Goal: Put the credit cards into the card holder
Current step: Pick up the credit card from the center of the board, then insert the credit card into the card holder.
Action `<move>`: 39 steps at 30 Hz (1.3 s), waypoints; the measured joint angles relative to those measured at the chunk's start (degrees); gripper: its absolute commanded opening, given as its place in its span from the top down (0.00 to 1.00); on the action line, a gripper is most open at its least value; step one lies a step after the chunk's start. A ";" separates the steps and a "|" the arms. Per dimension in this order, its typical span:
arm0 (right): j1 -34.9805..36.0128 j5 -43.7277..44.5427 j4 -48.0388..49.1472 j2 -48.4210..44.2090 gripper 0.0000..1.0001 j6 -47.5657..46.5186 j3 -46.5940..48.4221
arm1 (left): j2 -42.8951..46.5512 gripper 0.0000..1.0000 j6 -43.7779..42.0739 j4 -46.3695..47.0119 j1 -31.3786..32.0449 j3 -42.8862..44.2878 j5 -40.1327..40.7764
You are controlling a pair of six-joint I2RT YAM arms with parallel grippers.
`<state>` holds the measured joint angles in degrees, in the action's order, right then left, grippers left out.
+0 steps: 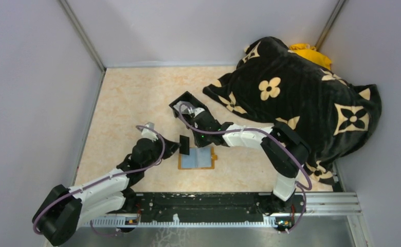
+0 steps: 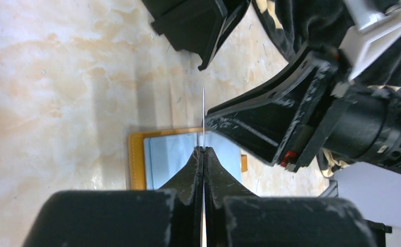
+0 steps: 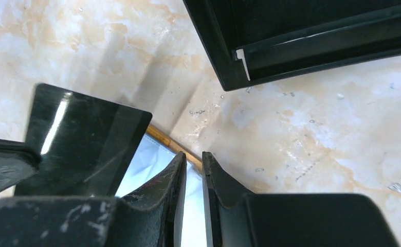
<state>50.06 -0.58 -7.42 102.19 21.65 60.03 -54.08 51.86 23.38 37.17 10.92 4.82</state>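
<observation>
The card holder lies open on the table, orange-tan outside with pale blue inner panels. My left gripper is shut on one credit card, which is held nearly flat over the holder's left part. That card looks dark and glossy in the right wrist view and shows as a thin line in the left wrist view. My right gripper hangs just right of the card, over the holder's far edge. Its jaws stand slightly open with nothing between them.
A black square open-topped box sits just behind the grippers. A black blanket with a cream flower pattern covers the back right, with something yellow behind it. Pale walls close in the table on three sides.
</observation>
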 measured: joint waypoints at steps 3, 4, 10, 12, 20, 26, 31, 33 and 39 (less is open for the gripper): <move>-0.22 1.03 -0.26 -2.34 0.81 0.00 -0.79 | 0.39 1.00 1.79 -0.07 0.50 -1.07 -1.51; -0.33 1.38 -0.24 -3.15 0.81 0.00 -1.14 | 0.37 1.00 2.47 -0.13 0.79 -1.40 -1.84; -0.44 2.89 -0.44 -7.72 0.81 0.02 -4.17 | -2.19 1.00 6.01 0.92 3.78 -2.32 -2.32; -0.44 3.17 -0.44 -8.87 0.81 0.04 -4.92 | -3.69 1.00 7.13 1.99 4.61 -2.86 -2.45; -0.46 2.99 -0.17 -12.00 0.82 0.72 -9.55 | -7.26 1.00 10.03 5.64 6.01 -4.33 -2.45; -0.46 1.92 0.50 -13.60 0.82 1.95 -13.51 | -8.35 1.00 10.32 9.01 6.75 -4.66 -2.14; -0.46 1.25 1.36 -13.94 0.83 2.62 -14.95 | -9.99 1.00 10.25 12.52 7.30 -5.66 -2.03; -0.46 1.03 1.90 -13.94 0.83 2.78 -15.41 | -10.60 1.00 10.14 13.79 7.52 -6.03 -1.97; -0.46 0.46 2.34 -13.94 0.83 3.34 -15.82 | -12.02 1.00 9.64 17.35 7.98 -7.10 -1.86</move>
<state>49.60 -0.12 -5.08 88.25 24.99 44.21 -66.11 61.49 40.73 45.15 3.81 2.96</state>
